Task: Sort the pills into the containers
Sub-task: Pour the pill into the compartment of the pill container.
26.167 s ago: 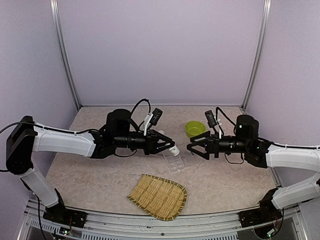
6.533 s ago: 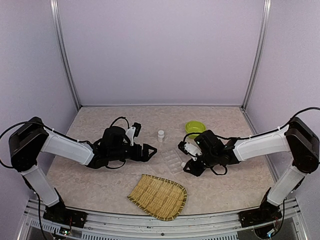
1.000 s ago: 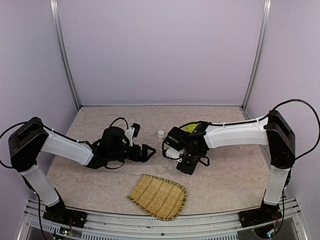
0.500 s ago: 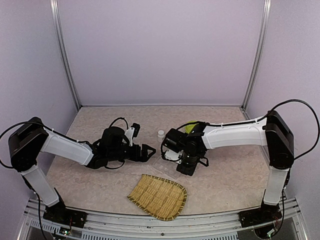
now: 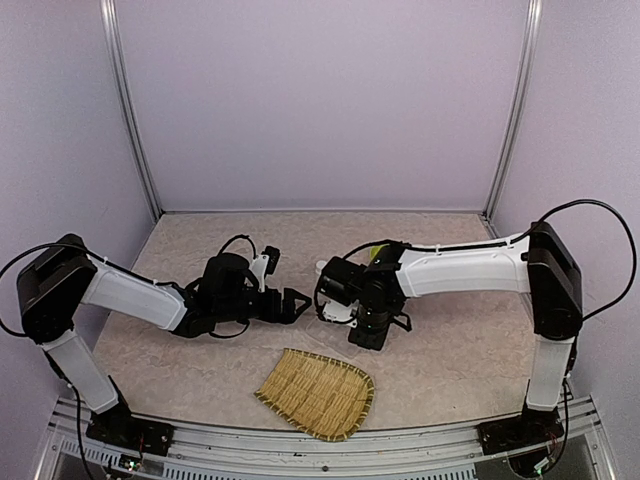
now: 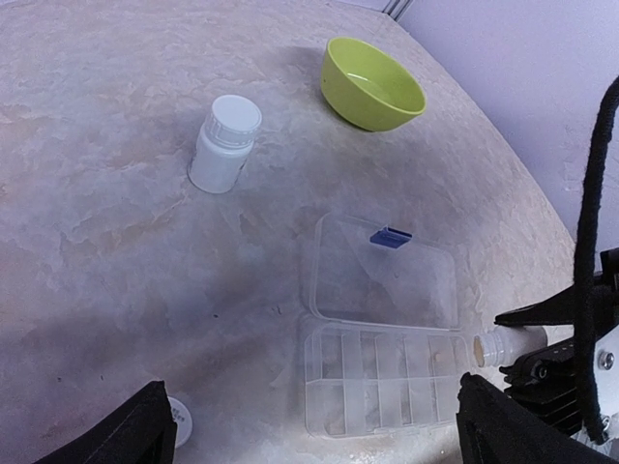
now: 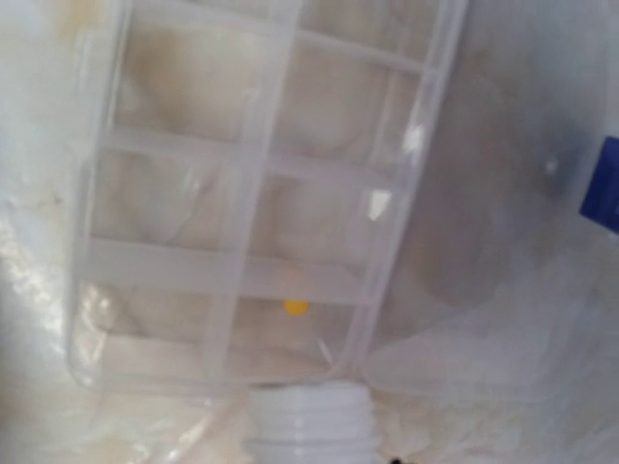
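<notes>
Right claw (image 5: 338, 308) clenched on an uncapped white bottle (image 6: 508, 345), tipped near level with its mouth at the rim of the clear organiser box (image 6: 379, 385), which lies lid-open mid worktop (image 6: 97, 242) with one orange pill (image 7: 296, 306) in a compartment. Left claw (image 5: 298, 302) spread wide, holding nothing, just beside the box. Risk: the mouth looks to be over the rim, not a cell, so pills could spill onto the worktop or bounce into wrong cells.

The right gripper (image 5: 338, 312), holding a tilted uncapped white plastic bottle (image 6: 508, 345), blocked 1 end of the flat clear plastic compartment box (image 6: 377, 383), and a woven bamboo tray (image 5: 316, 392) lay near its front. Bare marbled tabletop (image 6: 253, 249) left passing room between the box and a capped white bottle (image 6: 224, 143).
</notes>
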